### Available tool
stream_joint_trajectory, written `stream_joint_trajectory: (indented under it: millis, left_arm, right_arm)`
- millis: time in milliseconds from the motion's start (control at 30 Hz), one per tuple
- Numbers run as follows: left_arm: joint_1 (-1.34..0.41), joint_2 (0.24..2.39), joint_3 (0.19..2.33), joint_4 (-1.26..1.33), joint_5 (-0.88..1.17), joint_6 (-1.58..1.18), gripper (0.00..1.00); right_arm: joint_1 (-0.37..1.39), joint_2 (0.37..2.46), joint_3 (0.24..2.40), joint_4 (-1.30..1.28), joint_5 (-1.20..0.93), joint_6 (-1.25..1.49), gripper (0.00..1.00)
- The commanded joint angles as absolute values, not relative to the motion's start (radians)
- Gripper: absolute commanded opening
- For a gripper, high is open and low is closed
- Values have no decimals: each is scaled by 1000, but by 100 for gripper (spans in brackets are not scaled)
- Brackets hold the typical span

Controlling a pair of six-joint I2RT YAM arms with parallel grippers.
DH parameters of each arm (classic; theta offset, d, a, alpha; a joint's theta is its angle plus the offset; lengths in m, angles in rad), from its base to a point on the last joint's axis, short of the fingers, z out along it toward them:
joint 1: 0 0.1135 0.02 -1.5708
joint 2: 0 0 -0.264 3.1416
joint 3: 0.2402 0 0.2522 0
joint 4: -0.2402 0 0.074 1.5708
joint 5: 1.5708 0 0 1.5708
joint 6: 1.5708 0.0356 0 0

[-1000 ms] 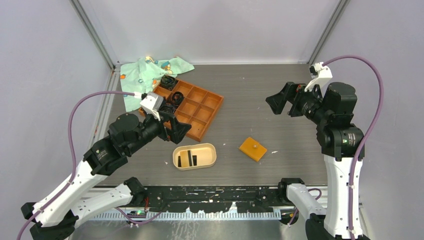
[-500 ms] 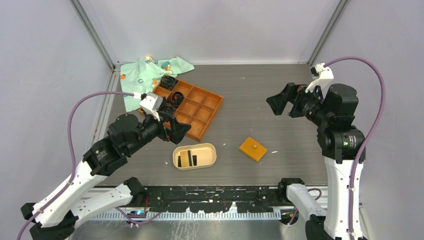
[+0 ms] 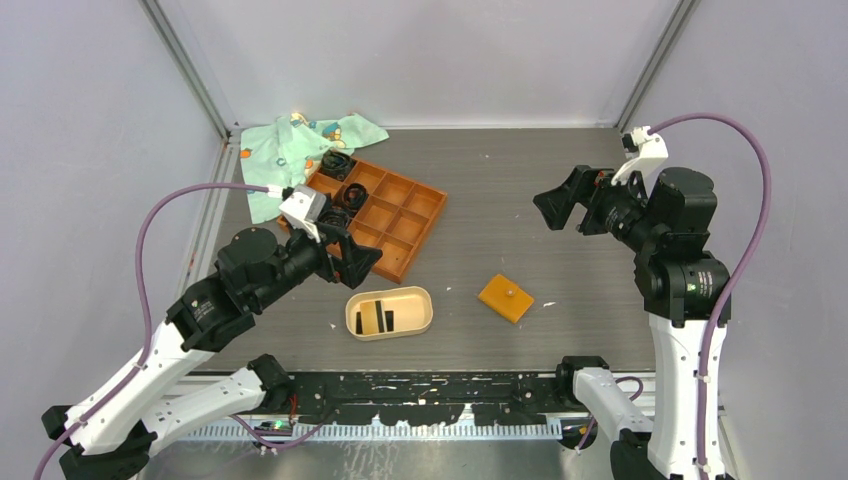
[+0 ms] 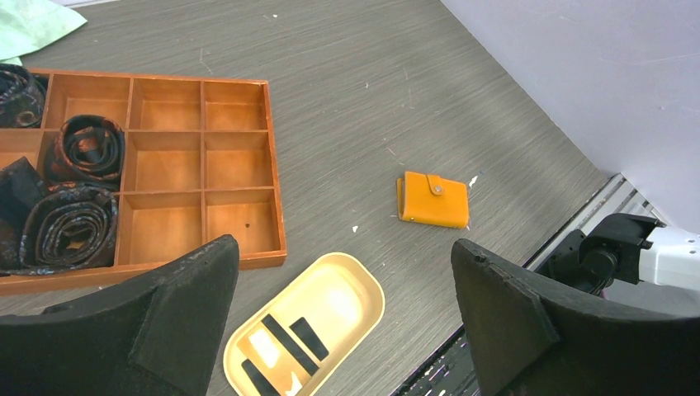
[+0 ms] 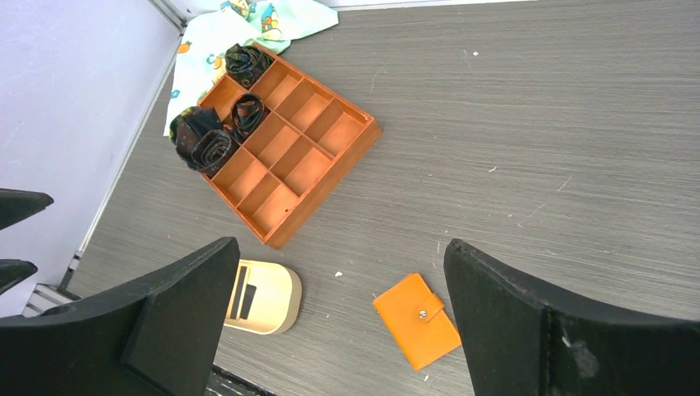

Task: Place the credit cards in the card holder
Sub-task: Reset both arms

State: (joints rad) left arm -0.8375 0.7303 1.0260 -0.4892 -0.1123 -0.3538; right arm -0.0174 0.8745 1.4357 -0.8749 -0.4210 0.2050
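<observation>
A beige oval tray is near the front middle of the table. Dark credit cards (image 3: 372,316) lie flat inside it, seen as black strips in the left wrist view (image 4: 285,340). My left gripper (image 3: 362,258) hangs open high above the table, near the tray (image 4: 351,293), with nothing between its fingers. My right gripper (image 3: 545,212) is open and raised high at the right, far from the tray (image 5: 276,297). Its left finger hides part of the credit cards (image 5: 245,299).
The card holder, a shut orange snap wallet (image 3: 506,297), lies flat to the right of the beige tray. An orange grid tray (image 3: 412,228) with black coiled bands (image 3: 352,195) sits behind the left gripper. A patterned green cloth (image 3: 300,150) lies at the back left.
</observation>
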Motion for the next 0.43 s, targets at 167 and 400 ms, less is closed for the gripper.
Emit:
stream_joint_trajectory:
  millis: [167,400]
  left_arm:
    - [-836,721,1028,-453,-125,-330,100]
    - [-836,723,1026,-452,-130,-325,100]
  right_arm:
    - [-25,862,1447,-823,-407,202,99]
    - [-25,862,1441,-819,-398,191,99]
